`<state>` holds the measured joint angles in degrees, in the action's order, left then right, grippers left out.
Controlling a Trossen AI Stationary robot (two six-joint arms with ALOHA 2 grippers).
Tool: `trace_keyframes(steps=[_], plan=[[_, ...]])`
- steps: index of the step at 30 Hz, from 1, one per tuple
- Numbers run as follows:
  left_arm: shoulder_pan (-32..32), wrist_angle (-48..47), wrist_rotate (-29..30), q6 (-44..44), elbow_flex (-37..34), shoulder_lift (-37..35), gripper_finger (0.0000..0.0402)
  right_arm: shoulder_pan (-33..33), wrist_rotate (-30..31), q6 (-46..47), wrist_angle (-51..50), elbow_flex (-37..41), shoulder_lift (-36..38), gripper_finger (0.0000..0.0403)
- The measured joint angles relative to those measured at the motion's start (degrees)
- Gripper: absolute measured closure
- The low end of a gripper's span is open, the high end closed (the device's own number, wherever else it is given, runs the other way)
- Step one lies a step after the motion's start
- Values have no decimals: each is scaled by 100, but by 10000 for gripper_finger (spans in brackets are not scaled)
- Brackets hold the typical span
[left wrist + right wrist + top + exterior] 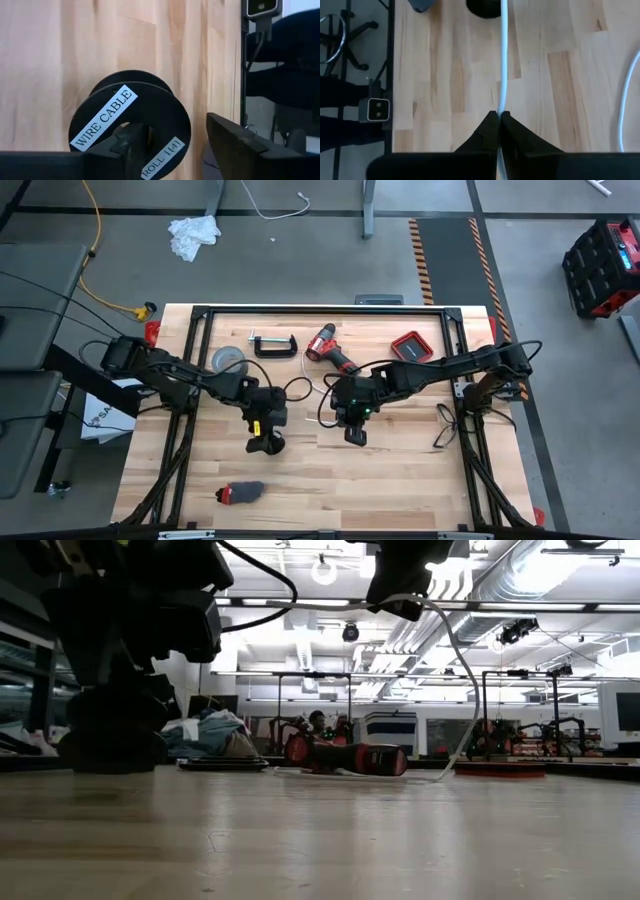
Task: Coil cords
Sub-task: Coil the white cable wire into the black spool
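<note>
The spool [265, 444] sits on the table [400, 480] under the left gripper [264, 432]. Right of it, the right gripper [355, 435] pinches the cable [502, 60]. The drill [330, 350] lies behind them.

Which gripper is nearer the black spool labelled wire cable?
Left. The left gripper is open right at the black spool, one finger over it. The right gripper, farther along the table, is shut on the white cable.

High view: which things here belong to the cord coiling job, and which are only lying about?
Job:
- thin white cable, pinched in the right end effector
- round black plastic spool labelled WIRE CABLE, at the left end effector

Lying about:
- red power drill
- black metal C-clamp
- grey tape roll
- red square tray
- small red and dark grey item
</note>
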<state>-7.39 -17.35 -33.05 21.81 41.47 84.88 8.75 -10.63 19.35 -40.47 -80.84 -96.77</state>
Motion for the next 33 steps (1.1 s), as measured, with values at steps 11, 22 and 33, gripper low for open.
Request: trace_keyframes(steps=[11, 22, 33], plan=[[234, -694, 785, -113, 0, -565, 192, 0, -175, -167, -3, -4, 2, 403], [201, -1111, 1707, -252, 79, -1121, 192, -11, -176, -291, -29, -7, 2, 403], [647, -924, 864, 332, 61, -332, 192, -13, -175, -291, -42, -9, 7, 403]])
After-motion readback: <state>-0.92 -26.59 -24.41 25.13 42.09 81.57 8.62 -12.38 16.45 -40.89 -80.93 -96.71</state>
